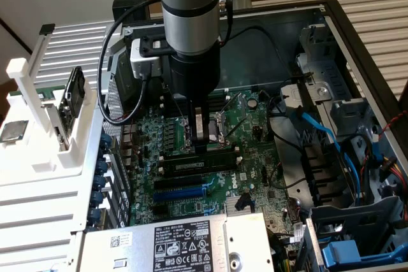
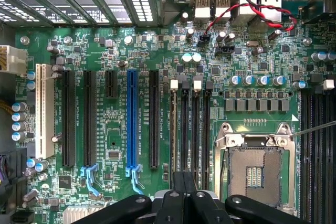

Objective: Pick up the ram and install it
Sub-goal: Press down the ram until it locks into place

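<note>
Looking through the wrist camera, I see my gripper [image 2: 184,195] clenched, fingers together with nothing between them, over the memory slots [image 2: 190,124]. The ram [image 1: 191,165] stands on edge in a slot just beside the fingertips. Whether they touch it, or whether it is fully seated, I cannot make out.

Grey arm [image 1: 189,4], black claw [image 1: 204,130]
</note>
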`<state>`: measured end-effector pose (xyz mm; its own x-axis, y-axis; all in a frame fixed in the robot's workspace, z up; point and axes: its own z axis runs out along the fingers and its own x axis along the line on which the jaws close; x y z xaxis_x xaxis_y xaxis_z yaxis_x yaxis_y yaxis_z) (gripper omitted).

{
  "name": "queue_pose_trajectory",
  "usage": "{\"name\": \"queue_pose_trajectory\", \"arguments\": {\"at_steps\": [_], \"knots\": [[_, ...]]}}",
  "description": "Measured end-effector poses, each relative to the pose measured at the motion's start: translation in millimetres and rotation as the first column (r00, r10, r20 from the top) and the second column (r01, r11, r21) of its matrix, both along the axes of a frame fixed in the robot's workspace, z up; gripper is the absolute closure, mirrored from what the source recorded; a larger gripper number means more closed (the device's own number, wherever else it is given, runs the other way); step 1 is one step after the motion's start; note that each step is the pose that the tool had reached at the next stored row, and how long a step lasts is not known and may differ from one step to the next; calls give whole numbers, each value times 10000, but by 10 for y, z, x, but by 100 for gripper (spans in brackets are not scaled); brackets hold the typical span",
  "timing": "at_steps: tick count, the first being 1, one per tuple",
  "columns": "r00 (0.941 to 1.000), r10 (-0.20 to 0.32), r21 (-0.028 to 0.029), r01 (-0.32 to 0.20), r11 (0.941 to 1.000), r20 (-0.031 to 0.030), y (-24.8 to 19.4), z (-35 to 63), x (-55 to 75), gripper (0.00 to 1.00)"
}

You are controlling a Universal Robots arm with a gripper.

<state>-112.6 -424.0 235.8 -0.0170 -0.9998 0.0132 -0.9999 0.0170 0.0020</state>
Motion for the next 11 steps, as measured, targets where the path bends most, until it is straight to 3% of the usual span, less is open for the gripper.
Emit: {"name": "queue_pose_trajectory", "arguments": {"at_steps": [11], "knots": [[10000, 0, -1, 0, 10000, 0, -16, -9, -6, 90]]}}
